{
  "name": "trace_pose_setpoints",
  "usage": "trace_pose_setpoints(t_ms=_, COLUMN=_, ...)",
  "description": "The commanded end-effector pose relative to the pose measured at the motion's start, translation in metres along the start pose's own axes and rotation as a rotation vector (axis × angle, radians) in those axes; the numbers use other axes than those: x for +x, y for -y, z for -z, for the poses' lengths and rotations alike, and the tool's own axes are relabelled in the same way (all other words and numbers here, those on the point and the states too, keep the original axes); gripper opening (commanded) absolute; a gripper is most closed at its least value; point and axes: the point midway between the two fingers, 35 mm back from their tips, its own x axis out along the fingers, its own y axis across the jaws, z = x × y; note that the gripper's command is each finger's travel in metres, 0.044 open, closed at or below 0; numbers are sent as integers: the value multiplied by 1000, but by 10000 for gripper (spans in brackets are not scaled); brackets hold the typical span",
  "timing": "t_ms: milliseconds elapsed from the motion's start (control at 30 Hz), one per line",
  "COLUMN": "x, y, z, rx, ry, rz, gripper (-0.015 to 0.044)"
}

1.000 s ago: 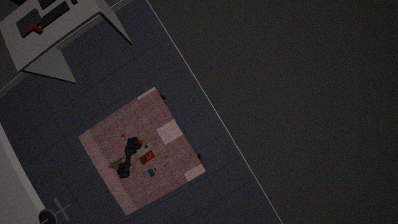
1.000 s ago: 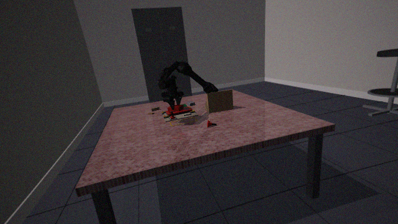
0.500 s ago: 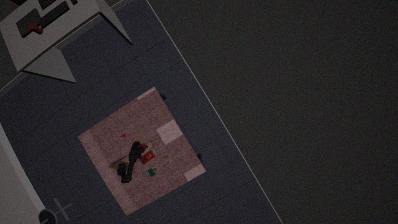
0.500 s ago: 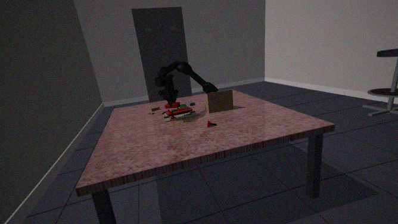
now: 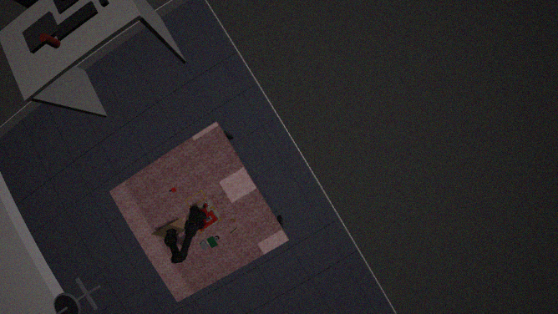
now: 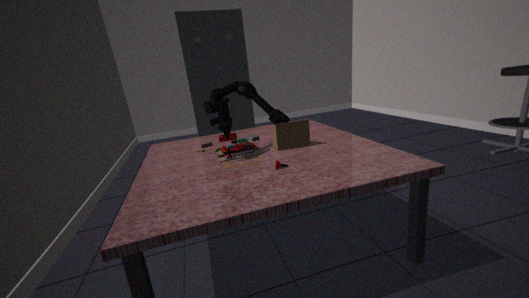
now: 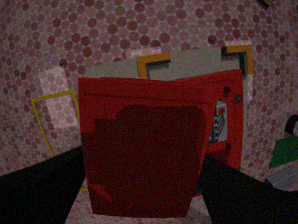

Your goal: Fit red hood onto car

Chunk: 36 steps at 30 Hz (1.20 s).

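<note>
The hood [image 6: 233, 138] [image 7: 142, 165], a red shell, is held above the table, its flat roof facing the wrist camera. My gripper [image 6: 227, 136] [image 7: 143, 154] is shut on it, one black finger at each side. The red car chassis [image 5: 213, 218] [image 6: 239, 148] [image 7: 237, 120] sits in the grey jig [image 7: 195, 66] with orange corner brackets. In the wrist view the hood overlaps the chassis's left part and is turned slightly relative to it. The grey engine block [image 7: 218, 122] shows to the hood's right. Pegs on the right side look small and dark; the others and the hood's corner holes are hidden.
A tan box [image 6: 293, 135] stands beside the arm's base. A green part [image 5: 212, 241] [image 6: 242, 141] [image 7: 285, 152] with a grey piece lies near the jig. A small red part [image 5: 173, 189] [image 6: 278, 164] lies apart. A yellow outline [image 7: 54, 95] marks the table.
</note>
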Motion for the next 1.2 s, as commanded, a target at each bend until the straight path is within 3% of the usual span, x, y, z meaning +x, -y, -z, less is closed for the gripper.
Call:
trace_pose_setpoints(t_ms=0, x=-1, y=17, z=-2, rx=-57, ry=8, rz=6, gripper=0)
trace_pose_setpoints(t_ms=667, x=3, y=81, z=-1, rx=-292, ry=6, rz=28, gripper=0)
trace_pose_setpoints(t_ms=1167, x=52, y=86, z=-1, rx=-292, ry=6, rz=30, gripper=0)
